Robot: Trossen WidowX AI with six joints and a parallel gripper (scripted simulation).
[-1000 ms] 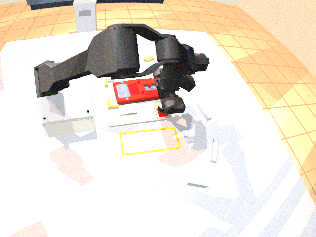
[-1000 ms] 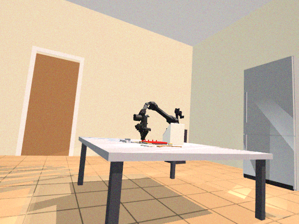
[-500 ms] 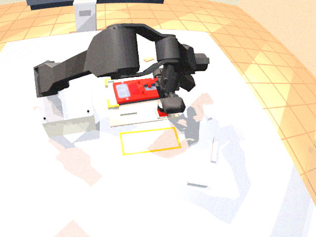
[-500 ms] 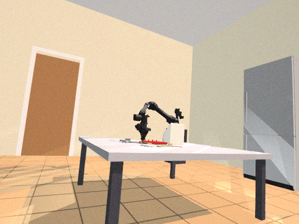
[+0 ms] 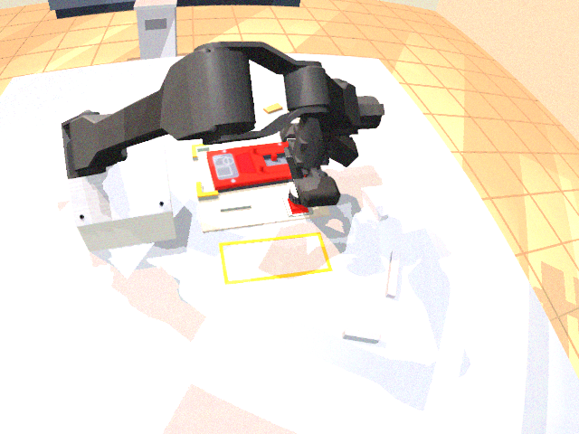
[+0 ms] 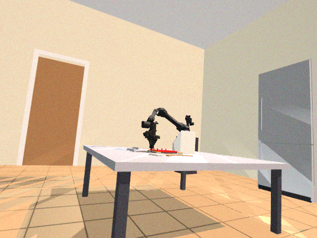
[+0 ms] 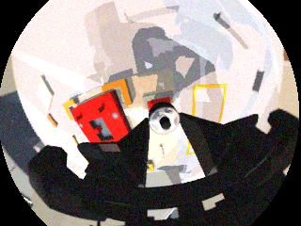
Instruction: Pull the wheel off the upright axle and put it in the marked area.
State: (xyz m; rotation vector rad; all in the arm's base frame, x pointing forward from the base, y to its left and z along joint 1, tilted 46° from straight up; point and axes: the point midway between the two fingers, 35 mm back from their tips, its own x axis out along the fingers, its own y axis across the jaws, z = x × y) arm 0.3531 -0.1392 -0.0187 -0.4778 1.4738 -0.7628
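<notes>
The wheel has a black tyre and a silver hub, with the dark axle end at its centre. It sits over a small red block on the pale board. My gripper points down and is shut on the wheel, one finger on each side. In the top view the hand hides most of the wheel. How far up the axle the wheel sits cannot be told. The marked area, a yellow outline, lies on the table beside the board.
A red plate with pegs lies beside the wheel, between yellow corner brackets. White bars lie beyond the marked area, another white bar nearer the camera. The white base block stands at the left.
</notes>
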